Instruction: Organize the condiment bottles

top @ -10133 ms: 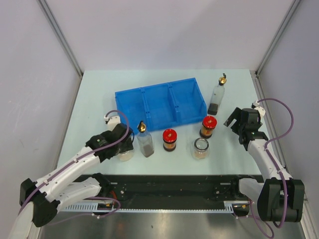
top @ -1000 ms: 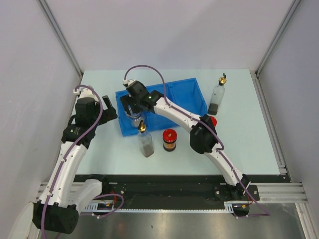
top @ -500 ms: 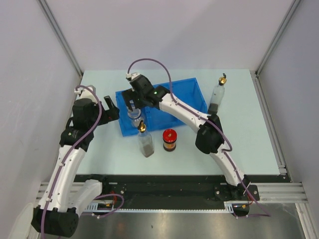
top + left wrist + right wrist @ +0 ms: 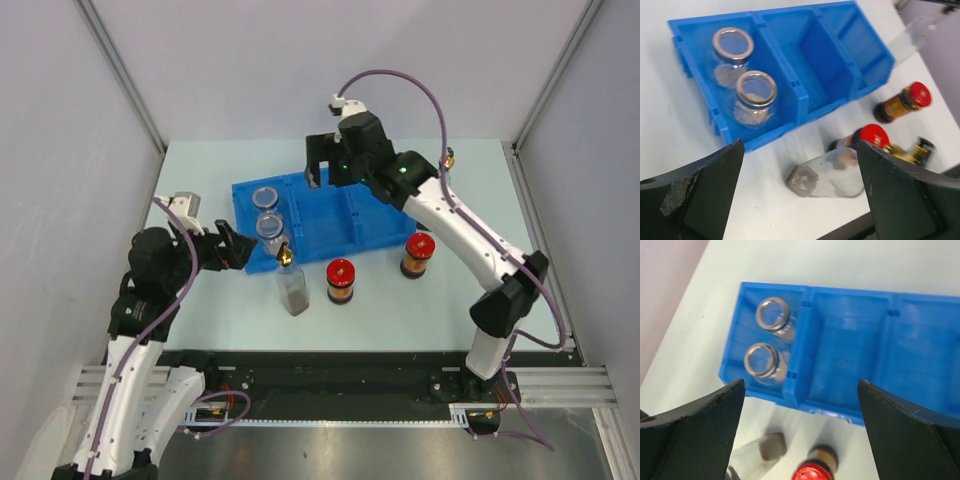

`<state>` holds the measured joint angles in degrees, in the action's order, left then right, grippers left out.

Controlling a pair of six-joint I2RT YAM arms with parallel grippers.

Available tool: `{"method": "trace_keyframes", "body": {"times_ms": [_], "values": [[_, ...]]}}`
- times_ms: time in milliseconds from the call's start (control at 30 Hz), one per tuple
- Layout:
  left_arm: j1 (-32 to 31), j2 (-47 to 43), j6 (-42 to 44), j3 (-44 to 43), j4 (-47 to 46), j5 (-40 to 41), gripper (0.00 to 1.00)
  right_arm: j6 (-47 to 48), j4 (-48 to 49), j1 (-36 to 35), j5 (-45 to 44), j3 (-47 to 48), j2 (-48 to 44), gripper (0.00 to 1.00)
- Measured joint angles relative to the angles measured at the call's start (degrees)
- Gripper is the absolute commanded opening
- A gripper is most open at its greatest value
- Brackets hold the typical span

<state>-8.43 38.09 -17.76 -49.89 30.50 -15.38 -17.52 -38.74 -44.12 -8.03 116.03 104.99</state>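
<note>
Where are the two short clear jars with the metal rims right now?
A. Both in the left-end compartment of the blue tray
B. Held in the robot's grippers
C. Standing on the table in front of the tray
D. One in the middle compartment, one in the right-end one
A: the wrist views show both short clear jars side by side in the left-end compartment of the blue tray; its other two compartments are empty.

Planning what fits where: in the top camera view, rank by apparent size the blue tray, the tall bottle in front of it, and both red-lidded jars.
1. the blue tray
2. the tall bottle
3. Tied: the near red-lidded jar and the far red-lidded jar look alike.
</note>
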Motion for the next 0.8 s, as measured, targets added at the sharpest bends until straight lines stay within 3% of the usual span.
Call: {"method": "trace_keyframes", "body": {"times_ms": [233, 400, 800], "values": [[-3.4, -4.2, 0.2, 2.3, -1.9, -7.2, 1.0, -1.9, 0.0, 2.8, -2.2, -11.0, -11.1, 1.0], [-9.9, -6.3, -1.1, 6.3, -3.4, -6.9, 1.0, -3.0, 0.1, 3.7, -2.5, -15.9, -15.8, 1.0], [-19.8, -10.2, -1.8, 9.0, -10.6, -6.2, 1.0, -3.9, 0.1, 5.4, -2.6, -18.2, -18.9, 1.0]]}}
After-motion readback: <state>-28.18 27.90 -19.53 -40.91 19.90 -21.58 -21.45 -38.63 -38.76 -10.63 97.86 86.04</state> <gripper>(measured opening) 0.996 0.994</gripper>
